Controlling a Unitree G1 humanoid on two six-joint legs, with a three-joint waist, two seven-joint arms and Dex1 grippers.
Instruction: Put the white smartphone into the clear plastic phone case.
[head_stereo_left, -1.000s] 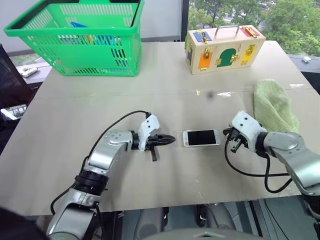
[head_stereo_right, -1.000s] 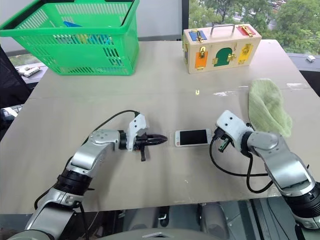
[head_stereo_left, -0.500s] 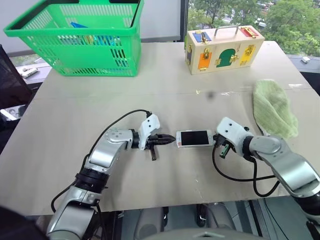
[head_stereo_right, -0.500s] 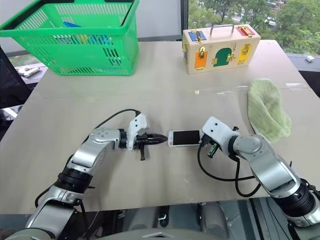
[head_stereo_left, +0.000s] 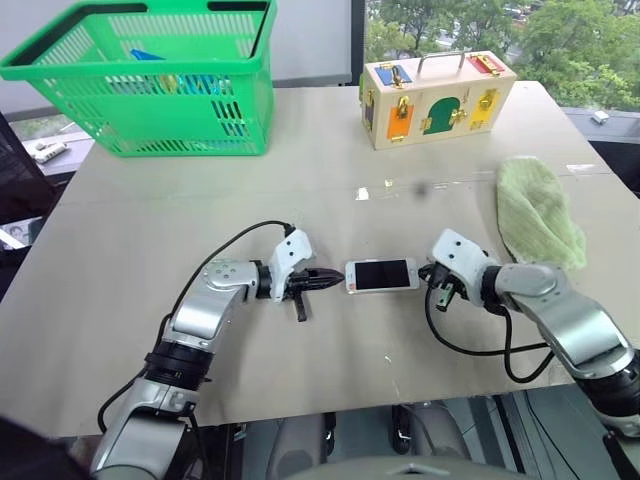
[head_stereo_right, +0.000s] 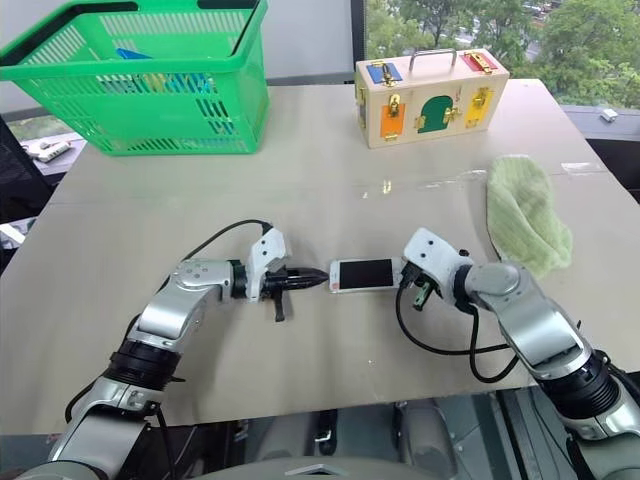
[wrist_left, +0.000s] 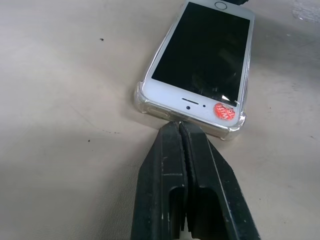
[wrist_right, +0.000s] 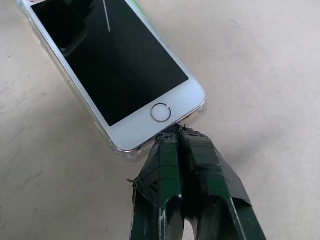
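- Phone (head_stereo_left: 381, 275) lies flat on the table (head_stereo_left: 330, 170), screen up, between the two grippers; its long axis runs along the line that joins them.
- Left gripper (wrist_left: 181, 131) has its fingers pressed together, holding nothing, with the tip up against the earpiece end of the phone.
- Right gripper (wrist_right: 176, 131) is likewise pinched together on nothing, its tip against the home-button end, so each arm is about equally near, one at each short end.
- Case (wrist_left: 145, 102), the clear shell, already shows around the phone: its rounded corners and lip stand just outside the white bezel at both ends.
- Judging from this, the phone sits in the shell, though I cannot tell whether every edge is snapped home; any further squeeze would have to run along the long axis, from both ends at once.
- Wrist views show the clear rim and a small red sticker (wrist_left: 225, 111) by the earpiece; from the head views the shell is too faint to make out.
- Farther from the hands, a green cloth (head_stereo_left: 538, 208) lies beyond the right gripper.
- Farthest off stand a green basket (head_stereo_left: 150, 75) past the left arm and a wooden latch box (head_stereo_left: 438, 90) toward the right.
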